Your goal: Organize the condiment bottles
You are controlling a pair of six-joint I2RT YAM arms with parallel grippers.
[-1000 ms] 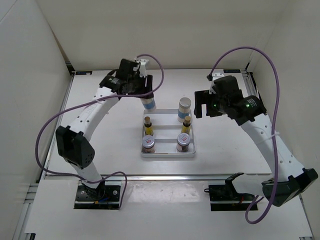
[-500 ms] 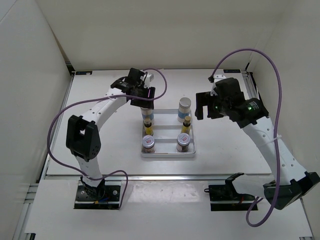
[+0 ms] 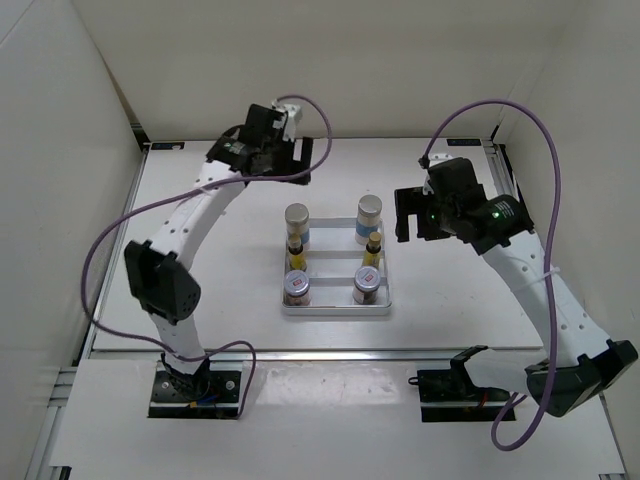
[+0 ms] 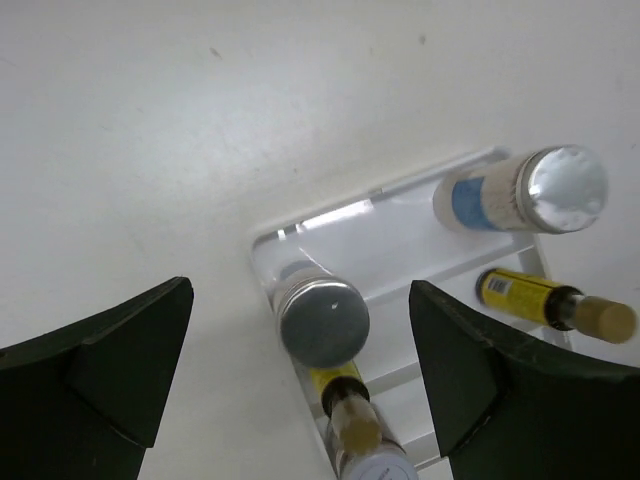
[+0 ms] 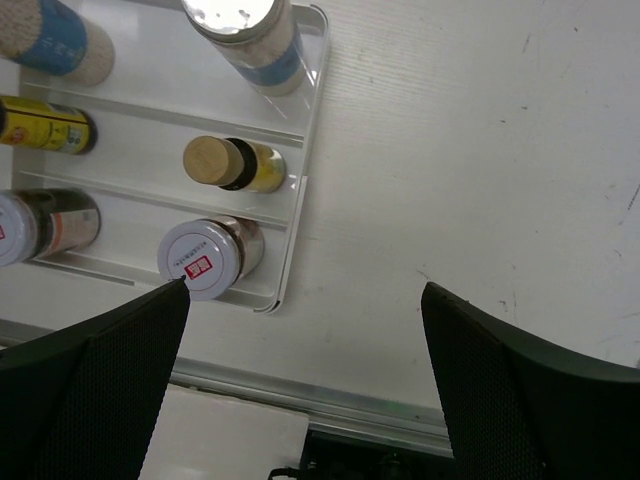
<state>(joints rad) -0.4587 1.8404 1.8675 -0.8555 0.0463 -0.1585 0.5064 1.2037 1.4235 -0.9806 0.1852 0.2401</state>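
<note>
Six condiment bottles stand in the white tray (image 3: pixel 336 312) in two columns. Two tall white ones (image 3: pixel 297 222) (image 3: pixel 370 215) are at the back, two slim yellow ones (image 3: pixel 296 250) (image 3: pixel 373 248) in the middle, two silver-lidded jars (image 3: pixel 297 288) (image 3: pixel 365 286) in front. My left gripper (image 3: pixel 290 160) hangs open above and behind the tray; in its wrist view the back-left white bottle (image 4: pixel 323 320) stands free below the left gripper (image 4: pixel 300 290). My right gripper (image 3: pixel 410 215) is open beside the tray's right side, holding nothing; the right jar (image 5: pixel 205 260) shows by its left finger.
The tray's back-left corner (image 4: pixel 262 240) sits on bare white table. A metal rail (image 5: pixel 400 395) runs along the table's near edge, in front of the tray. White walls enclose the table at left, back and right.
My left gripper has let go of the white bottle in the tray's back-left slot, opened wide and drawn up and back. The right arm has barely moved.
</note>
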